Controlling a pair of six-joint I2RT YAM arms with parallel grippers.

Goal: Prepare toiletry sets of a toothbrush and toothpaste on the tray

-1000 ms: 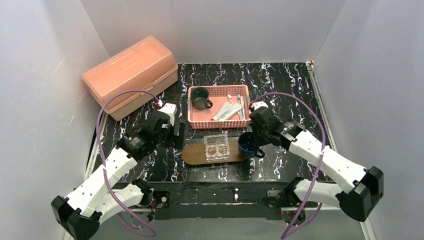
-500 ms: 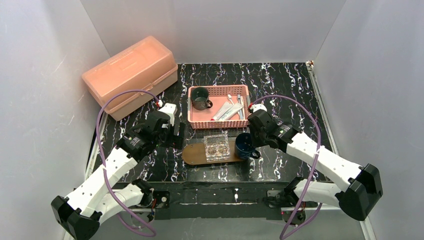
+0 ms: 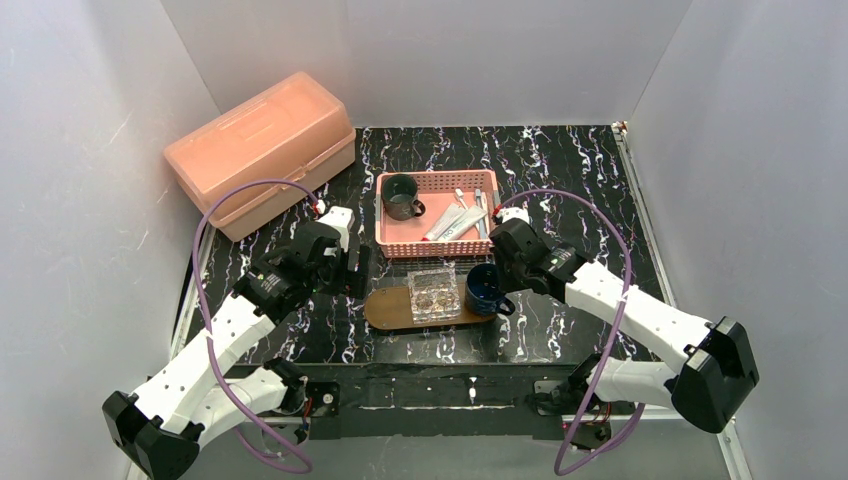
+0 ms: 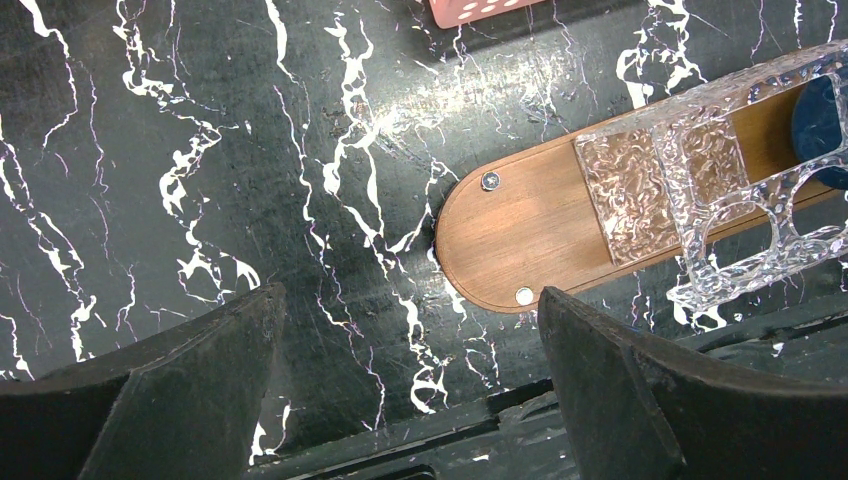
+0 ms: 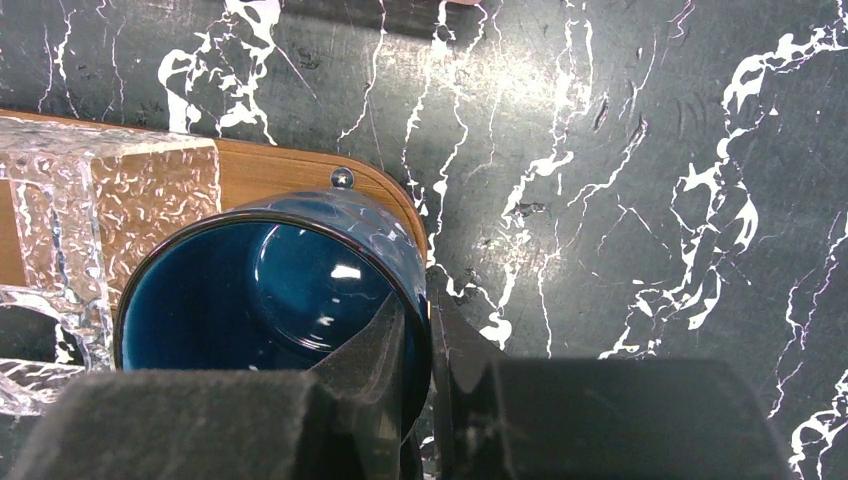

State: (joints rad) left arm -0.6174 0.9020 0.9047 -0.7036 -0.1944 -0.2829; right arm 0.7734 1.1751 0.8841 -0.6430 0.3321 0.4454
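The tray is a brown wooden oval board lying in front of the pink basket. Silvery-white toothpaste tubes and thin white toothbrushes lie inside the basket, none on the tray. My right gripper is shut on the rim of a dark blue mug, one finger inside and one outside, over the tray's right end. In the right wrist view the mug fills the space before the gripper. My left gripper is open and holds nothing, just left of the tray's rounded end.
A clear textured plastic box stands on the middle of the tray, close to the blue mug. A dark green mug sits in the basket's left end. A large pink lidded case is at the back left. White walls enclose the table.
My right arm has carried the blue mug slightly leftward and down over the tray's right end, closer to the clear box. The left arm has not moved.
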